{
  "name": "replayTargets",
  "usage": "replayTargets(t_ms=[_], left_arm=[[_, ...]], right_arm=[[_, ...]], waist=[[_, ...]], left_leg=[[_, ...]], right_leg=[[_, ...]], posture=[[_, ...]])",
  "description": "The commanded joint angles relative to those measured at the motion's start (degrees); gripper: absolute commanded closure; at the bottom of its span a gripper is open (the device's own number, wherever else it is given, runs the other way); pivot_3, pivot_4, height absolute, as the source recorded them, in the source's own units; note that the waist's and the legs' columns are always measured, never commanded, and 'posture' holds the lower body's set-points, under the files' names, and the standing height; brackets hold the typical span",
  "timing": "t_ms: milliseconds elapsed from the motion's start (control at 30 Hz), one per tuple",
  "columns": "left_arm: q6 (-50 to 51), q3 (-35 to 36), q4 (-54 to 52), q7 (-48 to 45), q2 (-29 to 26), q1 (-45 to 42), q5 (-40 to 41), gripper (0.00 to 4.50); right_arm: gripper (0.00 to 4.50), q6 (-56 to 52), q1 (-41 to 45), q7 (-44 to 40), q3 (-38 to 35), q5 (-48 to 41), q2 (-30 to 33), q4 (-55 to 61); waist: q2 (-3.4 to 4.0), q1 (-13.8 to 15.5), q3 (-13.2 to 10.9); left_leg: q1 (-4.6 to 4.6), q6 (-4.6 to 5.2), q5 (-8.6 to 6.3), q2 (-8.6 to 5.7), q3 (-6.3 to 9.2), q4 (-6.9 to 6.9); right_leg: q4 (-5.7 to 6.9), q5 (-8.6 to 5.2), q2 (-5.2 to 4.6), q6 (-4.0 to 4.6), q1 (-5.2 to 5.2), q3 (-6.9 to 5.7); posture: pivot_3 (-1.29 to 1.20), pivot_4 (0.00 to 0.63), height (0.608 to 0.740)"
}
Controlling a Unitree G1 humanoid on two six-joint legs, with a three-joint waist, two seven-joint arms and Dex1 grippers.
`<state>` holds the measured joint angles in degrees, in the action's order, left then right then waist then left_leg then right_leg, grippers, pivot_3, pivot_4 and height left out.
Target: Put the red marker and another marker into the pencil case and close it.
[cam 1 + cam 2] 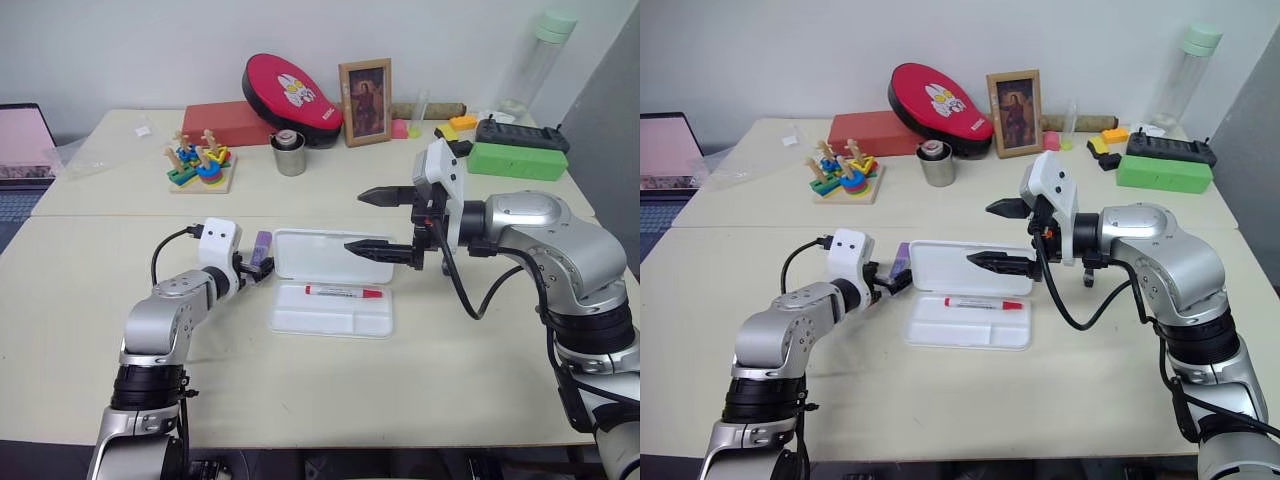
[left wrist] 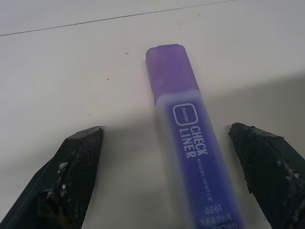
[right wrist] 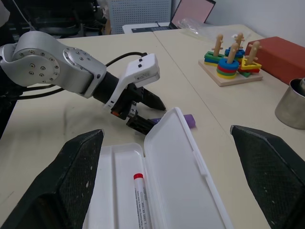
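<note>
Red marker [image 1: 343, 292] lies in open pencil case [image 1: 330, 318]; left pincer [image 1: 259, 268], fingers apart, straddles purple marker [image 2: 190, 143] on surface [image 1: 400, 390]; right pincer [image 1: 380, 222] hangs open above case

The pencil case [image 1: 332, 285] is a flat white box in the middle of the picture. It lies open, lid tipped up at the back. The red marker [image 1: 343, 292] lies flat inside the tray, red cap to the right. The purple marker [image 1: 261, 246] lies on the table, just left of the case.
</note>
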<state>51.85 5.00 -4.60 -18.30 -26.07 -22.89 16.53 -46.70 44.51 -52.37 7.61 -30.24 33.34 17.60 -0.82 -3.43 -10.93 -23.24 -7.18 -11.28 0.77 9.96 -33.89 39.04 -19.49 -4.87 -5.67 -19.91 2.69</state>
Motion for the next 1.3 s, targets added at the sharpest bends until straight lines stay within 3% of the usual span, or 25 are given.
replayTargets(t_ms=[33, 667, 1033, 1300], left_arm=[[2.0, -1.8, 0.8, -1.3, 0.3, 1.6, 0.0, 0.0], [1.4, -1.2, 1.3, -1.7, 0.0, 1.4, -0.7, 3.28], [0.5, 0.5, 1.2, -1.5, 0.1, 1.8, -0.7, 3.31], [-11.3, 7.5, 0.2, -3.0, -1.5, -6.1, 0.9, 3.31]], right_arm=[[0.03, 0.5, 0.8, 0.2, -0.7, -0.4, 0.2, 1.4], [0.0, 0.7, 1.0, 0.2, -0.9, -0.4, -0.1, 0.9], [0.0, 0.7, 1.0, -0.3, -1.2, -1.2, 0.0, 1.1], [0.0, -0.5, 2.1, -1.7, -6.0, -5.8, 0.2, 0.6]], waist=[[0.0, 0.1, 0.0], [0.0, 0.2, 0.0], [0.0, 0.2, 0.0], [-0.05, 0.2, 0.0]], left_leg=[[0.0, 0.0, 0.0, 0.0, 0.0, 0.0], [0.0, 0.0, 0.0, 0.0, 0.0, 0.0], [0.0, 0.0, 0.0, 0.0, 0.0, 0.0], [-0.08, 0.0, 0.0, 0.0, 0.01, -0.01]], right_leg=[[0.0, 0.0, 0.0, 0.0, 0.0, 0.0], [-0.01, 0.0, 0.0, 0.0, 0.0, 0.0], [-0.01, 0.0, 0.0, 0.0, 0.0, 0.0], [0.0, 0.0, 0.0, 0.0, -0.08, -0.02]], posture=[[0.0, 0.15, 0.74], [0.0, 0.15, 0.74], [0.0, 0.15, 0.74], [0.0, 0.15, 0.74]])
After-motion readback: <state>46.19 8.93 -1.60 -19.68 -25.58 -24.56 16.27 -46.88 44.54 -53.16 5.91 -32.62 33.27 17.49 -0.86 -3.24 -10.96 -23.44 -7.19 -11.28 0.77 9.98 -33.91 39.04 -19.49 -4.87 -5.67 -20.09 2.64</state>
